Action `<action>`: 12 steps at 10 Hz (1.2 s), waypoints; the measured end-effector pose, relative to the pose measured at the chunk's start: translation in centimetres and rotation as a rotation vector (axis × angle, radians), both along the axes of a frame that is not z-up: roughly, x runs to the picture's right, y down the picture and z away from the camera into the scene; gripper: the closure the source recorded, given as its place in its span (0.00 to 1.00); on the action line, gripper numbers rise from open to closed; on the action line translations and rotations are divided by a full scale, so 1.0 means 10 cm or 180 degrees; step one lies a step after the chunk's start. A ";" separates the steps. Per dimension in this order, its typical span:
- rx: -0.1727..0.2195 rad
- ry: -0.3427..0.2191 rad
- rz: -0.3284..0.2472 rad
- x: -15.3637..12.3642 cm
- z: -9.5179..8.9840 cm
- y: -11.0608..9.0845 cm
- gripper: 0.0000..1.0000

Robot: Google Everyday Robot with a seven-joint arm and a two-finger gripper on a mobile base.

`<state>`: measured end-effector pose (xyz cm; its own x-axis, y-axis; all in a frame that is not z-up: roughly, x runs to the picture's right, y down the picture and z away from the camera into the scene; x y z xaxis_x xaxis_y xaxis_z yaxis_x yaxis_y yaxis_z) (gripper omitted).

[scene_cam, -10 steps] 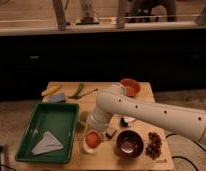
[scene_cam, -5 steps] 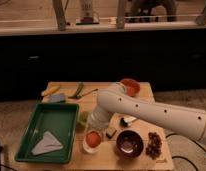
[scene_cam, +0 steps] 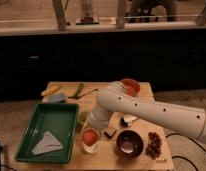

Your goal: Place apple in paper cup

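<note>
Apple [scene_cam: 89, 136] is round, so I have no long axis or heading to log. It sits in the mouth of the paper cup [scene_cam: 90, 147], its upper part standing above the rim. The cup is upright on the bench [scene_cam: 105, 159], just right of the green tray [scene_cam: 58, 117] and left of the dark brown bowl [scene_cam: 129, 144].

Against the frame half a second back, the cup is in the same spot, the apple has moved slightly and my arm has barely shifted.

Apple skin is orange-red and plain.

My hand [scene_cam: 94, 124] hangs close over the apple. I cannot tell how far it is open, nor whether it grips the fruit.
</note>
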<state>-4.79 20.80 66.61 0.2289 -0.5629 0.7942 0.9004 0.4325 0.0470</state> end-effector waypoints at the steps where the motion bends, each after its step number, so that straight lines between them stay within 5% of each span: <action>1: 0.0002 0.0001 -0.0007 0.00 0.00 -0.01 0.20; 12: 0.0011 -0.0005 -0.0047 0.00 -0.01 -0.07 0.20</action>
